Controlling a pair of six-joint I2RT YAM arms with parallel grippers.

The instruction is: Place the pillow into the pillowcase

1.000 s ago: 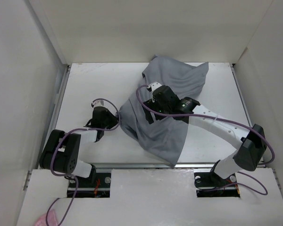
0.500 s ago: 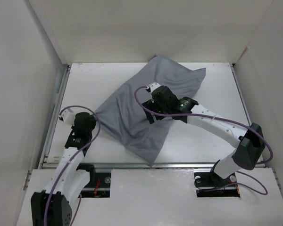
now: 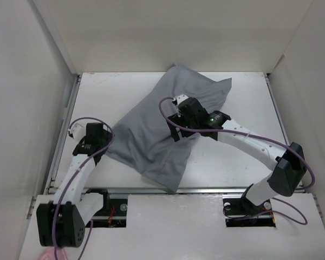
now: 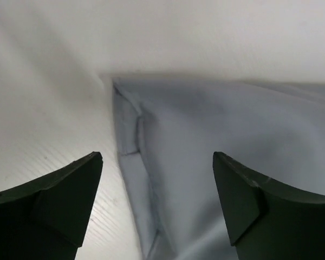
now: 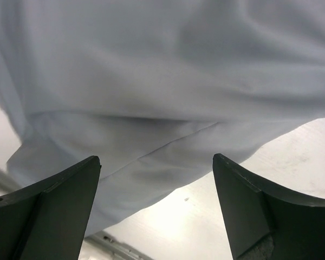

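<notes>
The grey pillowcase (image 3: 149, 132) lies spread and wrinkled across the middle of the white table (image 3: 244, 97). No part of the pillow shows in any view. My left gripper (image 3: 104, 142) is open at the pillowcase's left corner. In the left wrist view that seamed corner (image 4: 131, 122) lies on the table between and ahead of the left gripper's (image 4: 157, 158) spread fingers, apart from both. My right gripper (image 3: 177, 131) hangs open over the middle of the cloth. In the right wrist view the pillowcase (image 5: 151, 81) fills the top, and nothing sits inside the right gripper (image 5: 157, 160).
White walls (image 3: 38, 81) close in the table on the left, back and right. The pillowcase's near corner (image 3: 170, 184) reaches the metal rail at the front edge. Bare table (image 5: 216, 216) shows to the right of the cloth and bare table (image 4: 43, 108) to the left of the cloth.
My left gripper pulled the pillowcase's corner out to the left, then opened and let it go. The cloth now lies wider and flatter. The right gripper barely moved.
</notes>
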